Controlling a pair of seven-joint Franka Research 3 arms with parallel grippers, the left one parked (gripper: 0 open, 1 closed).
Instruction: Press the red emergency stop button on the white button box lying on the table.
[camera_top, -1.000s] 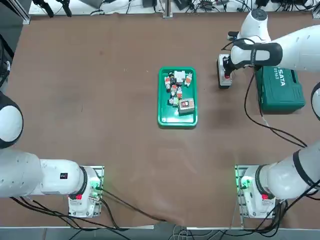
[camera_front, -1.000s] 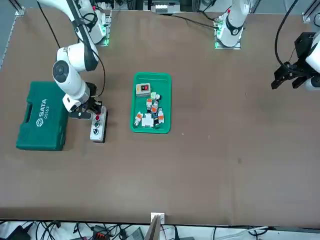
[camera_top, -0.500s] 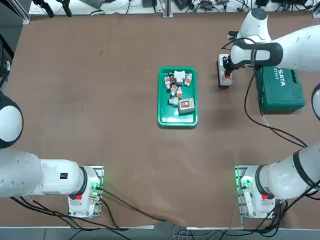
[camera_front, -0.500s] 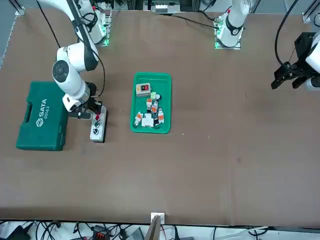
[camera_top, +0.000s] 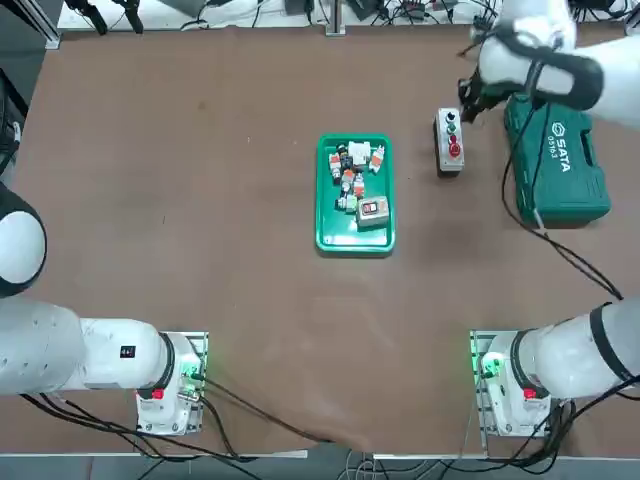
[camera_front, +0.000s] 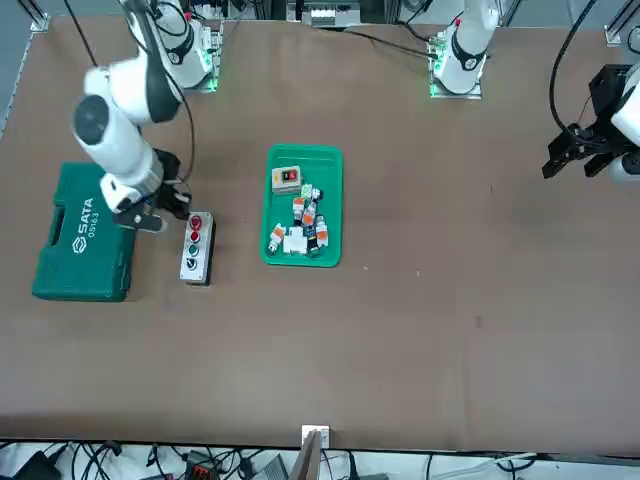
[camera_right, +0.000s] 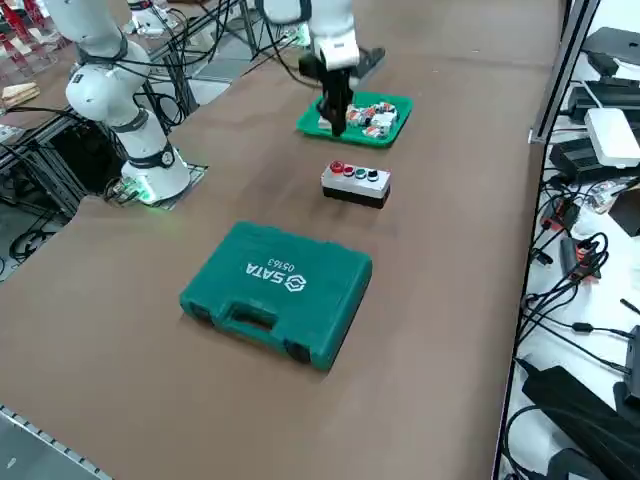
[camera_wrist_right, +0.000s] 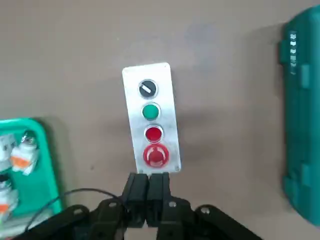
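The white button box (camera_wrist_right: 150, 117) lies flat on the brown table (camera_top: 200, 220), with a row of buttons on its face. Its big red emergency stop button (camera_wrist_right: 155, 155) sits at one end, next to a smaller red button; it also shows as the red button (camera_right: 337, 168). My right gripper (camera_wrist_right: 148, 181) is shut, its two black fingertips pressed together. It hangs in the air above the table, just off the box's red-button end, touching nothing. From overhead the gripper (camera_top: 470, 104) appears beside the box (camera_top: 449, 140), between it and the toolcase.
A green toolcase (camera_top: 556, 160) lies close beside the button box, on the side away from the tray. A green tray (camera_top: 322, 190) of small switches and parts sits mid-table. Cables run along the far edge.
My right gripper was down on the box at the red button. It has lifted away and stands higher, clear of the box, still shut.
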